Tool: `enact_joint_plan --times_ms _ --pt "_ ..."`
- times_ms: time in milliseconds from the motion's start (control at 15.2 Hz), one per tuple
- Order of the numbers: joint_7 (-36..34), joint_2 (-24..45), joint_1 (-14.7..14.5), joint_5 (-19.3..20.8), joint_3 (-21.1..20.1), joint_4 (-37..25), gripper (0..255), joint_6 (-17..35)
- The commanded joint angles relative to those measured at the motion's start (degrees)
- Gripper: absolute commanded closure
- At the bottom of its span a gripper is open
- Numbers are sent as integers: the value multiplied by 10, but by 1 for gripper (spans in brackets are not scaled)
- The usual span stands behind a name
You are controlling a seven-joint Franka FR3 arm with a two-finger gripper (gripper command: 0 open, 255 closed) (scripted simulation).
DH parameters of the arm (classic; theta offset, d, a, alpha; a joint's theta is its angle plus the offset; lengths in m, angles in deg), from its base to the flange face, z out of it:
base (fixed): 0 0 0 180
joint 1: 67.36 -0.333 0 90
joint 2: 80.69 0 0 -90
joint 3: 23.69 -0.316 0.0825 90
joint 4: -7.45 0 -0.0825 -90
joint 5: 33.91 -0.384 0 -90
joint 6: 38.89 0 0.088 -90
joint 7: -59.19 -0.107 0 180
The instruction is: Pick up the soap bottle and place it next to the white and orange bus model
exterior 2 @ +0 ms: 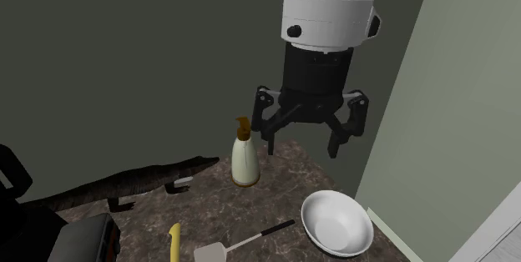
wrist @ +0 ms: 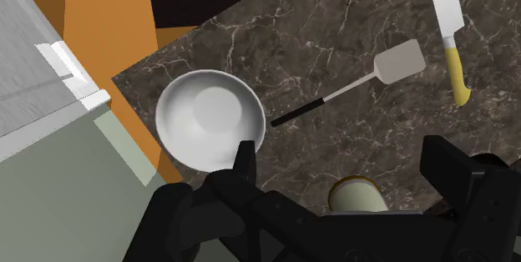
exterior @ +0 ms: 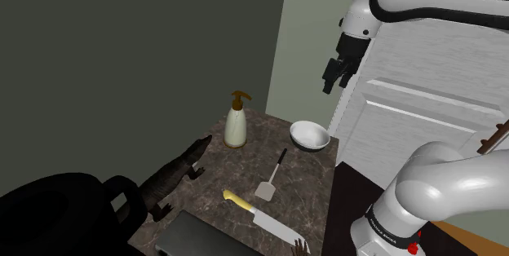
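Note:
The soap bottle (exterior: 236, 124) is cream with a brown pump and stands upright near the back of the dark marble counter (exterior: 236, 169). In the second exterior view the soap bottle (exterior 2: 244, 158) is just left of and below my gripper (exterior 2: 305, 142), which hangs open in the air and holds nothing. From the shoulder view my gripper (exterior: 334, 75) is high above the counter's right end. In the wrist view the soap bottle's lower part shows between the spread fingers of my gripper (wrist: 344, 164), far below them.
A white bowl (exterior: 310, 136) sits right of the bottle. A spatula (exterior: 272, 177) and a yellow-handled knife (exterior: 261, 218) lie nearer the front. A dark crocodile figure (exterior: 175, 177) lies at the left, by a black bulky object (exterior: 57, 214). A white door (exterior: 424, 108) stands right of the counter.

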Motion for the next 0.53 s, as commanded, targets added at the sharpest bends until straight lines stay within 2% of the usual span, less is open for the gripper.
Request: enact_joint_plan --times_ms 0,462 --pt "0 0 0 0 0 0 0 0" --pt "-37 147 -12 -12 -36 -56 0 88"
